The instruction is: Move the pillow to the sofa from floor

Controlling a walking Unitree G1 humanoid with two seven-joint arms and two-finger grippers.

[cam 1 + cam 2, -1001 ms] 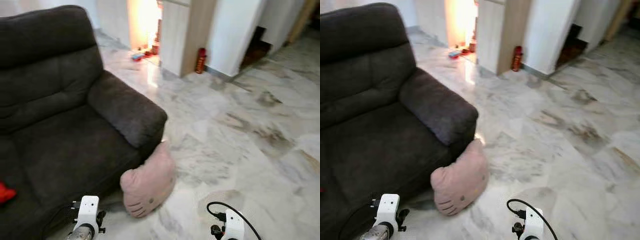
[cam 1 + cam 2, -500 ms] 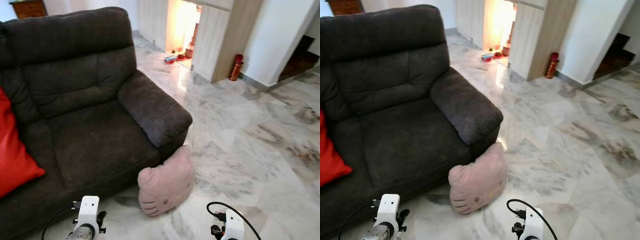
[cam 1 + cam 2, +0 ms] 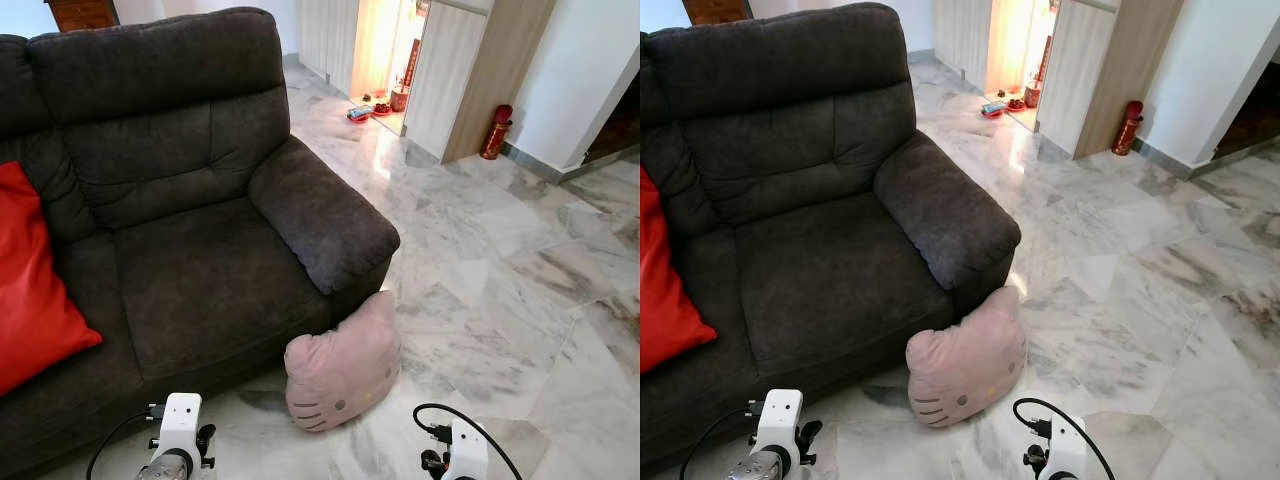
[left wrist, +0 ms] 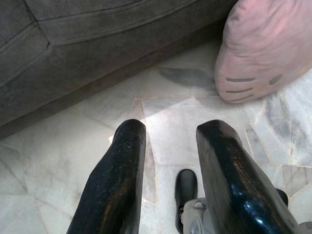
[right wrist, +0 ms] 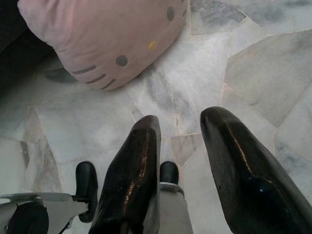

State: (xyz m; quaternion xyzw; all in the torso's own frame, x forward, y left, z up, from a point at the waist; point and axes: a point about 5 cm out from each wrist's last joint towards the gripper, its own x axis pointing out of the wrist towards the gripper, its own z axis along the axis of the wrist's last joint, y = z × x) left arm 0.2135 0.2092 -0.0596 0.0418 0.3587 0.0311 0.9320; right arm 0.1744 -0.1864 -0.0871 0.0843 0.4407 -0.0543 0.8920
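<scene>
On the marble floor point(image 3: 520, 270), at the foot of the dark grey sofa point(image 3: 190, 250), nothing is gripped yet, and everything can be placed from that sofa. At its left end a red cushion point(image 3: 35, 290) leans against the backrest. The seat beside it is bare, a ready landing spot for the pillow.

Before the sofa's front edge hangs the left gripper point(image 4: 168, 170), its two black fingers spread with a clear gap and closed on nothing. It points down at bare tile, probably because the robot is only squaring up for the pickup.

Below the sofa's right armrest sits the pink pillow point(image 3: 343, 363), propped on edge against the sofa's front corner and touching the floor. It is soft and rounded, shaped like a cat's head with ear-like bumps on top, stitched whiskers, dark oval eyes and a small yellow nose.

Farther right, off the sofa's corner, the right gripper point(image 5: 180, 156) hangs over tile near the pillow, fingers likewise parted and empty.
</scene>
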